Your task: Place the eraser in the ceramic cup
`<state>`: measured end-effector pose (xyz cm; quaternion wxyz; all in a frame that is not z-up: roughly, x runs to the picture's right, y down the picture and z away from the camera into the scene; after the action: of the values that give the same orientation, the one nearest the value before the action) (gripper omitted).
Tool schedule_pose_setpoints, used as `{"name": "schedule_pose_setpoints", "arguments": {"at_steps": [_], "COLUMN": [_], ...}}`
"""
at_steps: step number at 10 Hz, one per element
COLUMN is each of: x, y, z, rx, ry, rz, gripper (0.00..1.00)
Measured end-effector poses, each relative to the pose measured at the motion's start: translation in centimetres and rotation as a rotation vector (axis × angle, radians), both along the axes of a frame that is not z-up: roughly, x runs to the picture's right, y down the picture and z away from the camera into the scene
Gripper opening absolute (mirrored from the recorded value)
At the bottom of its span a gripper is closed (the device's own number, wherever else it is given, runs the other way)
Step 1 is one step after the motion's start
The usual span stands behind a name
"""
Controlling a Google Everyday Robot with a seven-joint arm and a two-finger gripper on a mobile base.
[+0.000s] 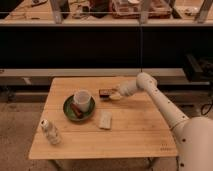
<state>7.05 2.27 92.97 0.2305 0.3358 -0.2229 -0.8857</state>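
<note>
Your gripper (115, 95) sits low over the table (135, 137), closed on the right end of the eraser (104, 92); just to its left the ceramic cup (82, 97) stands upright on the green plate (67, 112), with only a narrow strip of wood between eraser and cup; the cup's mouth lies uncovered from above; a brown stick (76, 109) lies on the plate in front of the cup; the pale flat block (105, 120) lies low near the plate's right edge; the bottle (50, 132) stands at the front left, well apart; your arm (160, 102) crosses the table's right half.
</note>
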Motion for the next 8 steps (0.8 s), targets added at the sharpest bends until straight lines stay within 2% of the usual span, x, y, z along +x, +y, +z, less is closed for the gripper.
{"name": "schedule_pose_setpoints", "arguments": {"at_steps": [2, 4, 8], "x": [2.0, 1.7, -3.0], "y": [-2.1, -3.8, -7.2], "z": [-3.2, -5.9, -12.0], "rx": [0.025, 0.052, 0.118], "ry": [0.02, 0.019, -0.038], "rz": [0.024, 0.006, -0.065], "gripper": [0.0, 0.0, 0.0]}}
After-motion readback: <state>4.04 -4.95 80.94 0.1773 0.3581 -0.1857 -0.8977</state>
